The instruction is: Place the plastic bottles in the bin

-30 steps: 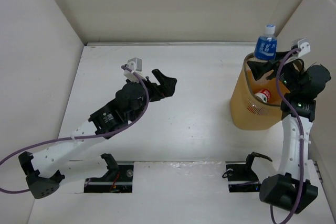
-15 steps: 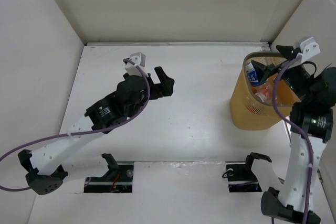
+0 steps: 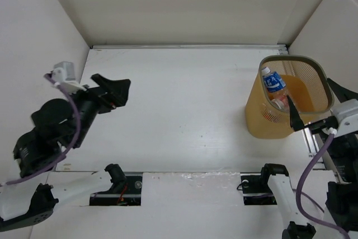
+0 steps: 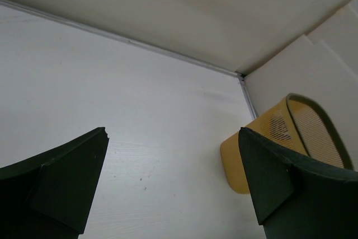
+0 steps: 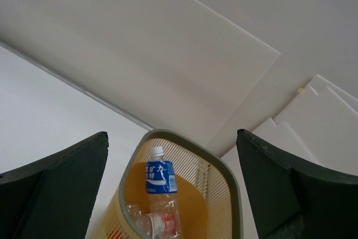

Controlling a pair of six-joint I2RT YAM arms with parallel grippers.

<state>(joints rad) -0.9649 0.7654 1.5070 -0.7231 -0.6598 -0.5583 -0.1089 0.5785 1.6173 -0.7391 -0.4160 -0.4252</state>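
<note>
The orange-yellow mesh bin (image 3: 314, 63) stands at the table's far right. A blue-labelled, white-capped bottle (image 3: 273, 81) leans upright inside it, over a red-labelled bottle (image 3: 280, 103) and other clear bottles at the bottom. In the right wrist view the bin (image 5: 225, 167) shows with the blue-labelled bottle (image 5: 158, 175) and a red-labelled one (image 5: 168, 223) below it. My right gripper (image 3: 299, 120) (image 5: 171, 138) is open and empty, near and above the bin's near side. My left gripper (image 3: 113, 90) (image 4: 172, 132) is open and empty, at the left. The bin (image 4: 231, 160) shows in its view.
White walls (image 3: 184, 4) close off the table at the back and on both sides. The arm bases and two dark cut-outs (image 3: 117, 186) lie along the near edge.
The right gripper let go of the blue-labelled bottle, which dropped into the bin, then drew back toward its base. The left arm pulled back to the left.
</note>
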